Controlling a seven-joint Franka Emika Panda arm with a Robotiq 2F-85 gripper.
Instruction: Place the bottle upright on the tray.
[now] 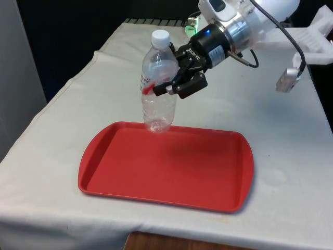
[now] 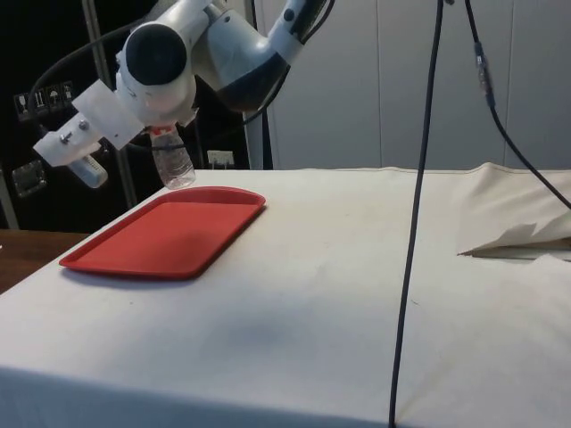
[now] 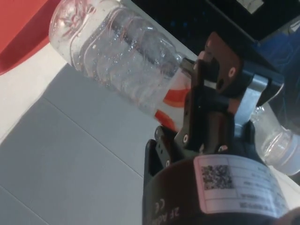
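The gripper (image 1: 165,87) jaws are clamping the clear ribbed plastic bottle (image 1: 157,83), white-capped, red-labelled, upright over the smooth red tray (image 1: 166,166) at its 12 o'clock rim.

- I see the table (image 1: 291,156) covered by a white cloth (image 2: 357,294) that is rumpled into folds at one corner in the side view.
- Past the cloth's near edge in the front view, a strip of brown wood (image 1: 171,242) shows.
- Behind the table in the side view stand pale cabinet panels (image 2: 357,80), with a dark area (image 2: 45,107) beside them.
- A black cable (image 2: 419,205) hangs down in front of the side view.
- Black curtains (image 1: 78,31) back the front view.
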